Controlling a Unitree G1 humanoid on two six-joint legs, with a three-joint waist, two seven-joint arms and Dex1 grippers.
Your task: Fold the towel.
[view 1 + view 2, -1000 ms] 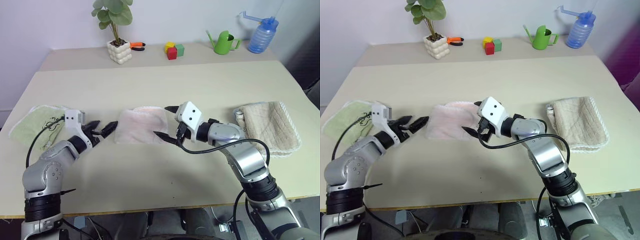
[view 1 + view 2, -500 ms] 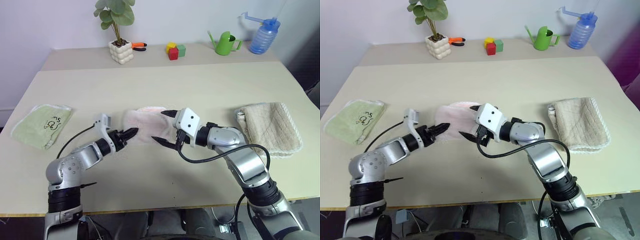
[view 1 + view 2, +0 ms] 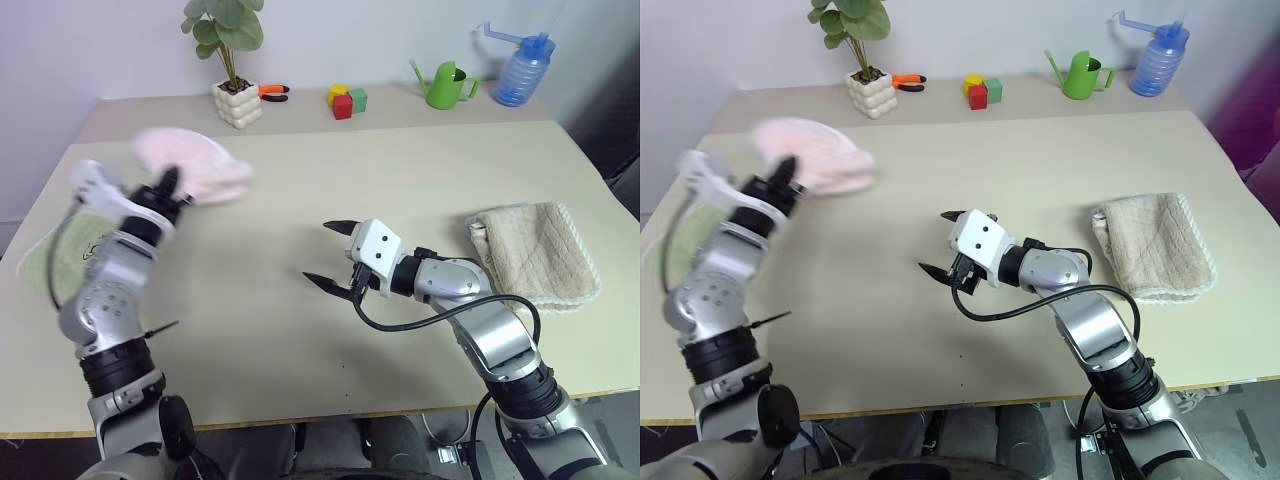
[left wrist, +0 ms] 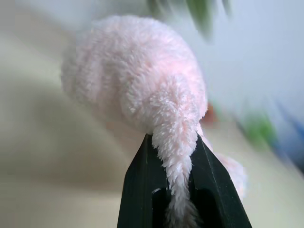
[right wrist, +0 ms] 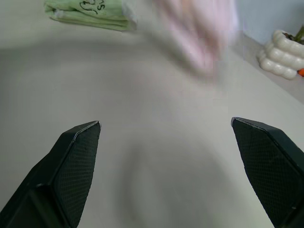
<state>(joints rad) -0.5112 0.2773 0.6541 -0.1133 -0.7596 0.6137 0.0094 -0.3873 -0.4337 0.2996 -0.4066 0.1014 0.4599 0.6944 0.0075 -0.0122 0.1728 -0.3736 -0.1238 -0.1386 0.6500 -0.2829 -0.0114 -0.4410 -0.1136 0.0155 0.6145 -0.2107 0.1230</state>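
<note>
Status: the pale pink, fluffy terry towel (image 3: 190, 172) is off the table entirely, folded and hanging in the air over the left part of the beige tabletop (image 3: 330, 180). It is held by the left gripper (image 3: 168, 190), whose two black fingers (image 4: 137, 175) are clenched on a pinched tail of the pile, as the left wrist view shows plainly. The cloth is blurred in the head views, so its corners and edges cannot be made out.

The right gripper (image 3: 330, 255) is released, its fingers spread wide with nothing between them, low over bare table near the middle, well apart from the towel.

Progress, as a judgement: the towel is already folded. The towel is doubled over in layers, so the task looks to be near its end, carrying the folded towel to the left. Left to do: set the folded towel down at the left.

Bystanders: a folded light green towel (image 3: 45, 262) lies at the left edge, partly behind the left arm; a folded beige waffle-textured towel (image 3: 535, 255) lies at the right. Neither is touched.
</note>
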